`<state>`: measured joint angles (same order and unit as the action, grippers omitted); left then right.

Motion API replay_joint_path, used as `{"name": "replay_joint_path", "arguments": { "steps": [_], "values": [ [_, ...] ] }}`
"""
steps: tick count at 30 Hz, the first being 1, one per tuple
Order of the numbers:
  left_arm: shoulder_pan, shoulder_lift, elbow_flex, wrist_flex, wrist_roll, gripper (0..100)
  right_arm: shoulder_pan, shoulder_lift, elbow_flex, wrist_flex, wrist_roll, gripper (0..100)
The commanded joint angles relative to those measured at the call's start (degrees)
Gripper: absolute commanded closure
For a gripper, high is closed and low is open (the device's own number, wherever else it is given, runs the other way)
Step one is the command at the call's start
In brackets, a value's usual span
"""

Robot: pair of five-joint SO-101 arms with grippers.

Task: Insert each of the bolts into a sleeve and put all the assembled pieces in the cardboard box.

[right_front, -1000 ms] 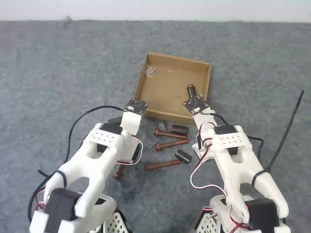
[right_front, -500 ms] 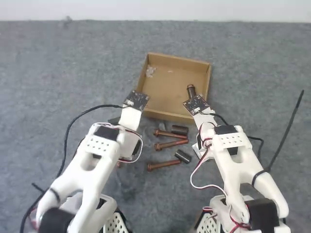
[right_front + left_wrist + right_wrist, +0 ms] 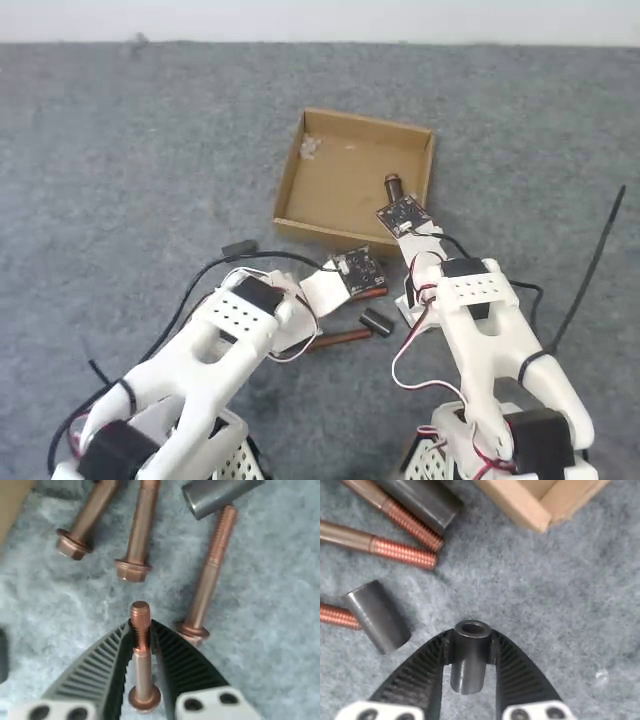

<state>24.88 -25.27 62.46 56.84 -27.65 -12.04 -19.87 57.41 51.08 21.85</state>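
Left hand (image 3: 141, 626) swung right, bolt (image 3: 142, 655) threads outward

Bright, even, diffuse light, with soft faint shadows beside the loose bolts (image 3: 208, 571).

Four copper-coloured threaded metal bolts (image 3: 206, 575); four dark grey cylindrical metal sleeves (image 3: 376, 615); one open brown cardboard box (image 3: 340, 185); one dark copper-tipped piece (image 3: 392, 184) inside; two white plastic robot arms (image 3: 480, 320).

bolts (image 3: 338, 338) before cardboard box (image 3: 318, 233) | sleeve (image 3: 376, 322) right of bolts
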Motion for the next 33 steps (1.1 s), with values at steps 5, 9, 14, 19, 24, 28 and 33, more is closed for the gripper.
{"name": "replay_joint_path", "arguments": {
  "steps": [5, 9, 14, 19, 24, 28, 33],
  "values": [
    [0.4, -0.2, -3.4, 0.4, 8.4, 86, -0.2, -2.2, -0.4, -0.3, 0.1, 99.2],
    [0.4, -3.2, -3.1, 1.1, 11.7, 93, -0.2, -2.2, -0.4, -0.3, 0.1, 99.2],
    [0.4, -13.1, -1.5, 9.1, 10.8, 99, -0.2, -2.2, -0.4, -0.3, 0.1, 99.2],
    [0.5, -23.4, 5.3, 13.0, 6.2, 99, -0.2, -2.2, -0.4, -0.3, 0.2, 99.2],
    [-4.4, -23.8, 5.3, 13.7, 4.8, 99, -0.2, -2.2, -0.4, -0.3, 0.2, 99.2],
    [-4.7, -16.8, 5.4, 13.6, -2.8, 99, -0.2, -2.2, -0.4, -0.3, 0.2, 99.2],
    [-4.5, -11.7, 3.7, 13.4, -4.4, 99, -0.2, -2.2, -0.4, -0.7, 0.2, 99.2]
  ]
}}
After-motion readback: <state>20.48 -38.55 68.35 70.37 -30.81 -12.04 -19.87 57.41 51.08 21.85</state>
